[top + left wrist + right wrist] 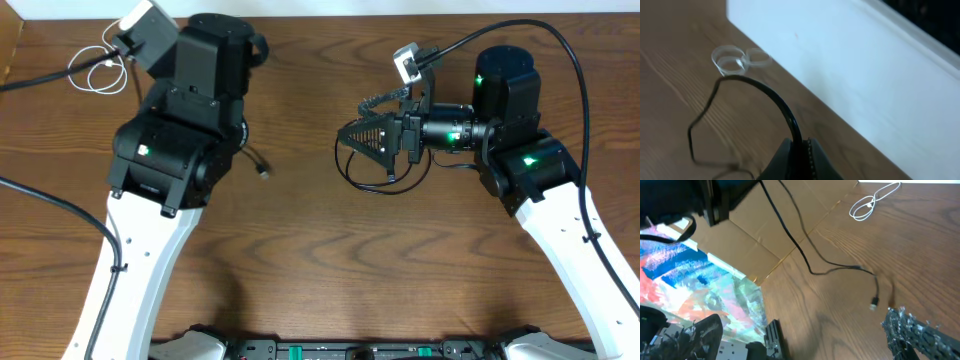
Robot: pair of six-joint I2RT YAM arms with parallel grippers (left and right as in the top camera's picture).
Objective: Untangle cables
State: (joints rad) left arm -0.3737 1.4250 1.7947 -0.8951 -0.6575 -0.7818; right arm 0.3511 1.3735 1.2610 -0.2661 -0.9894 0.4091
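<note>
We saw the left gripper (801,146) clenched on the left black cable (782,107). The cord was pinched between its fingertips and rose out of them in an arc that bent away to the left. From overhead, that arm reached toward the far left corner of the table (320,260). The free end of the same cord came out from under the arm, and its small plug hung above the wood left of the middle.

The white cable (100,70) lay in loose loops at the far left, close beside the left gripper. In the left wrist view the black arc passed just by those loops, and we could not tell whether the two touched.

The right gripper (362,130) was released, its jaws spread wide with nothing between them. It pointed left above the right black cable (368,183). That cord lay as an open loop on the table right of the middle, well apart from the white one. The fingers did not touch it.
</note>
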